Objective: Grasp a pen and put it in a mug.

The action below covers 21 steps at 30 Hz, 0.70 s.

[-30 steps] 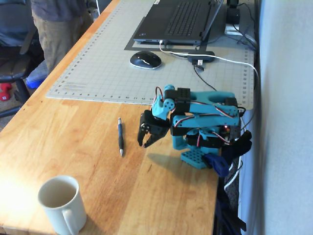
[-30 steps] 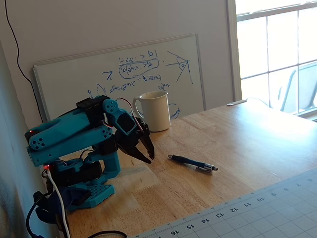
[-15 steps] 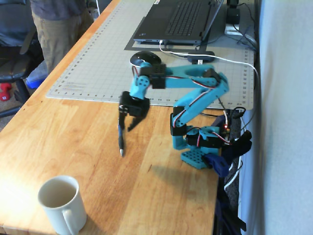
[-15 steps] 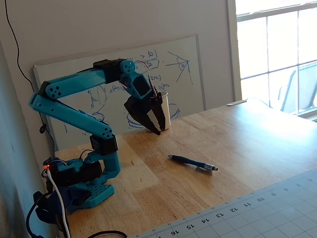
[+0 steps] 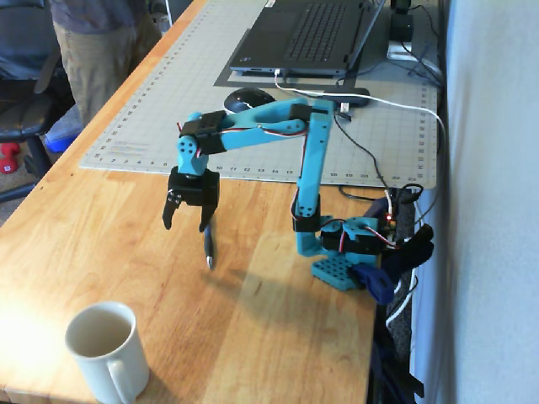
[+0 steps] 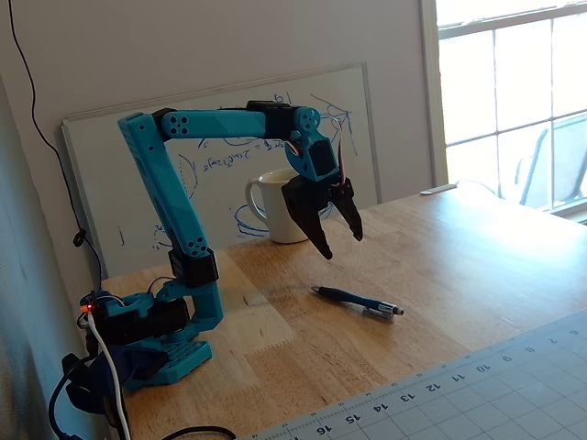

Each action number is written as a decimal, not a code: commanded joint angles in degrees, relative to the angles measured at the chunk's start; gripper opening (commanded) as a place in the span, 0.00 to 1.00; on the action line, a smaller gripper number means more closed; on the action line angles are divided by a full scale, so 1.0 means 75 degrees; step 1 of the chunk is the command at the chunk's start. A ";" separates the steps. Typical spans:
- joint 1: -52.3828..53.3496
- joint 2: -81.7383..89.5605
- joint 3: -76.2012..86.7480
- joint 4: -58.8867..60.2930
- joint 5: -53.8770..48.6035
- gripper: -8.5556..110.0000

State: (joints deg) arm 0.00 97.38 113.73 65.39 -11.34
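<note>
Dark blue pen lies flat on the wooden table, not held by anything. In a fixed view with the whiteboard behind, its long axis runs left to right with a slight downward slant, and the writing tip sits at the left end, away from the window side. In a fixed view from the other side it reads as a short dark stroke running almost straight toward the camera, pale end nearest.

Gripper hangs above the pen, fingers pointing down, clearly clear of the table. Jaws are partly open in an inverted V, nothing between them. In the other fixed view one black finger lines up just above the pen's far end; I can't tell from that angle whether they touch, but the whiteboard-side view shows a gap.

Cream-white mug stands upright near the table's front edge in that view, well apart from the pen, beige inside visible. Seen from the whiteboard side it sits behind the gripper, handle to the left.

Arm is teal, its base fixed at the table's edge by the wall, wires trailing off.

Surface is light-coloured wood. Grey cutting mat with ruler marks covers the far part, carrying a laptop and a black mouse. Whiteboard with blue scribbles leans on the wall. Window lets in bright daylight. Someone in khaki trousers stands by the table's end.
</note>
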 commanded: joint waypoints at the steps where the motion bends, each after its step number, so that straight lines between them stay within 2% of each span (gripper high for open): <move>1: 0.0387 -0.0387 -0.0598 0.0059 -0.0047 0.29; 21: 0.0586 -0.1406 -0.0469 -0.0035 -0.0070 0.29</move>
State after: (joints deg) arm 4.13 86.31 113.55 65.21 -11.34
